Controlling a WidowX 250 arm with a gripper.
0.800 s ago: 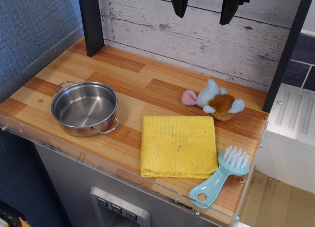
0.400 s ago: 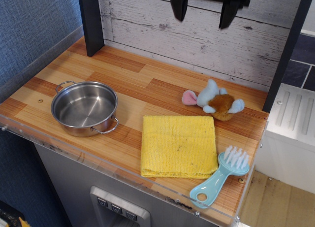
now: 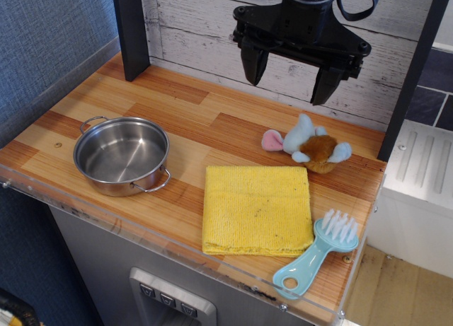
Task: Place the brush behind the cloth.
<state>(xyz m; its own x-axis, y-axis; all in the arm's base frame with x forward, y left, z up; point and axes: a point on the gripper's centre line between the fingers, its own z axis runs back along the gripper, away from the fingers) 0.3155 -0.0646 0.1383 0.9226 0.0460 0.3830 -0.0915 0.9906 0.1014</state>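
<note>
1. The brush (image 3: 317, 255) lies at the lower right of the frame on the wooden surface (image 3: 198, 121), bristles just beside the cloth's (image 3: 256, 209) right edge.
2. A plush toy (image 3: 306, 143) sits just above the cloth; a steel pot (image 3: 122, 155) stands at left.
3. The gripper (image 3: 289, 75) hangs at top centre, jaws wide apart, holding nothing.

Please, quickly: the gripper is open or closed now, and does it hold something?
Gripper: open, holding nothing, above the table; the brush lies untouched beside the cloth.
</note>
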